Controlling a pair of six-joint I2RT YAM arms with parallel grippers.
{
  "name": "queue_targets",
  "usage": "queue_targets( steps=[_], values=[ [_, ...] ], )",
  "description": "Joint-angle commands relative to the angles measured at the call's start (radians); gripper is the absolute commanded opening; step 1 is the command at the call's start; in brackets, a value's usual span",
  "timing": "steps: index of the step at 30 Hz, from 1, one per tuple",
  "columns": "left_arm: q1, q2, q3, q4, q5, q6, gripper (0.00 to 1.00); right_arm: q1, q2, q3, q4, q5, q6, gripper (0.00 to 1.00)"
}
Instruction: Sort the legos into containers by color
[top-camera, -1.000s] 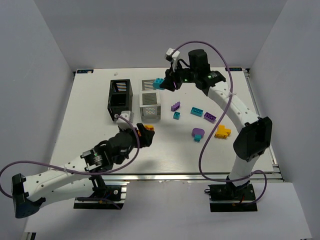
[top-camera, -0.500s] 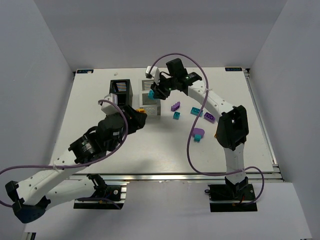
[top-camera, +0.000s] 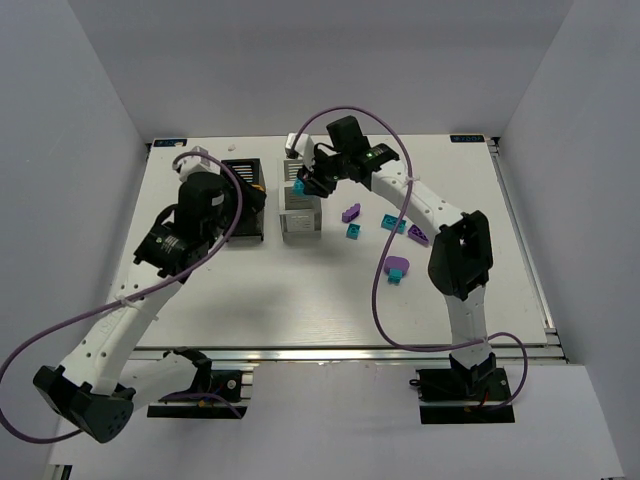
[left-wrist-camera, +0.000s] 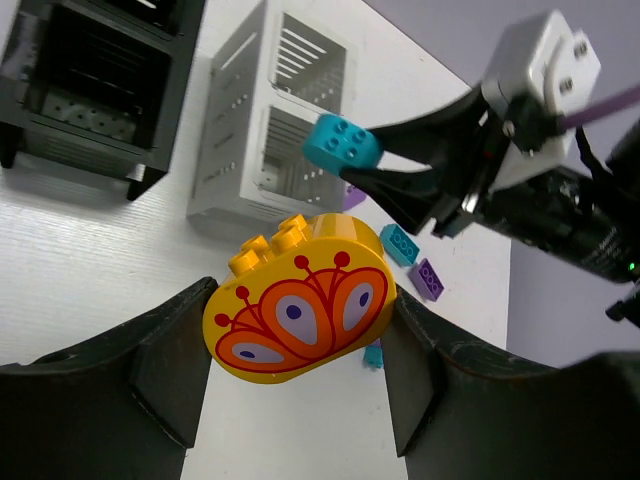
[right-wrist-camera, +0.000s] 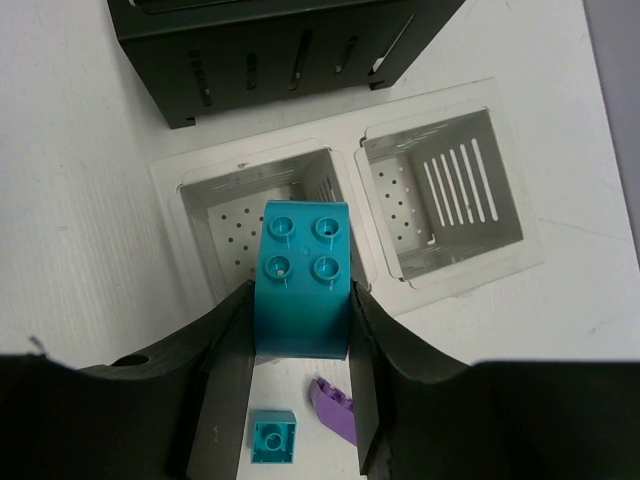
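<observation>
Sorting has barely begun, I judge: both compartments of the white container (right-wrist-camera: 440, 200) show bare perforated floors, and the black container (left-wrist-camera: 90, 90), at 9 o'clock of it, is too dark inside to tell. Two legos are in the air. The right tool (right-wrist-camera: 300, 315) is clamped on a teal brick (right-wrist-camera: 302, 270) above the rim of one white compartment. The left tool (left-wrist-camera: 298, 345) is clamped on the yellow-orange brick (left-wrist-camera: 300, 315), near both containers. Loose on the tabletop (top-camera: 330, 300), at 3 to 5 o'clock of the white container, I count six: three purple bricks (top-camera: 350, 212) and three teal bricks (top-camera: 392, 222), one purple and one teal touching. That makes two containers and eight legos in sight.
</observation>
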Motion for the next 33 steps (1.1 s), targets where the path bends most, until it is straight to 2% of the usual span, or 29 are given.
queue_targets(
  steps=[1,2,3,4,5,6,8,10,12,16,20,22,27,33],
  values=[
    [0.079,-0.013,0.023,-0.019,0.106,0.002,0.0,0.017,0.015,0.031,-0.009,0.009,-0.017,0.39],
    [0.096,-0.01,0.019,-0.016,0.124,0.0,0.0,0.017,0.018,0.031,-0.007,0.009,-0.014,0.4],
    [0.11,-0.006,0.015,-0.014,0.138,0.0,0.0,0.017,0.021,0.031,-0.007,0.009,-0.011,0.49],
    [0.139,0.004,0.012,-0.013,0.169,-0.001,0.0,0.017,0.027,0.037,-0.006,0.013,-0.003,0.54],
    [0.153,0.012,0.012,-0.008,0.183,-0.001,0.0,0.016,0.03,0.037,-0.004,0.015,0.0,0.66],
    [0.182,0.021,0.014,-0.01,0.199,-0.001,0.0,0.017,0.03,0.037,0.002,0.025,0.003,0.72],
    [0.211,0.053,0.02,-0.007,0.242,0.002,0.0,0.017,0.027,0.031,0.017,0.03,0.008,0.81],
    [0.256,0.088,0.023,-0.007,0.269,0.008,0.0,0.017,0.014,0.026,0.026,0.03,0.012,0.84],
    [0.296,0.116,0.034,-0.007,0.319,0.014,0.0,0.014,-0.009,0.025,0.031,0.026,0.023,0.84],
    [0.342,0.199,0.09,-0.066,0.319,0.063,0.0,0.0,-0.097,-0.021,0.065,0.0,0.075,0.82],
    [0.363,0.311,0.173,-0.111,0.257,0.114,0.0,-0.032,-0.248,-0.183,0.117,-0.095,0.116,0.68],
    [0.365,0.345,0.19,-0.109,0.244,0.135,0.0,-0.041,-0.299,-0.253,0.157,-0.114,0.129,0.66],
    [0.371,0.452,0.239,-0.083,0.218,0.161,0.04,-0.061,-0.426,-0.447,0.211,-0.137,0.149,0.68],
    [0.369,0.514,0.272,-0.037,0.189,0.169,0.1,-0.122,-0.493,-0.541,0.244,-0.175,0.213,0.71]
  ],
)
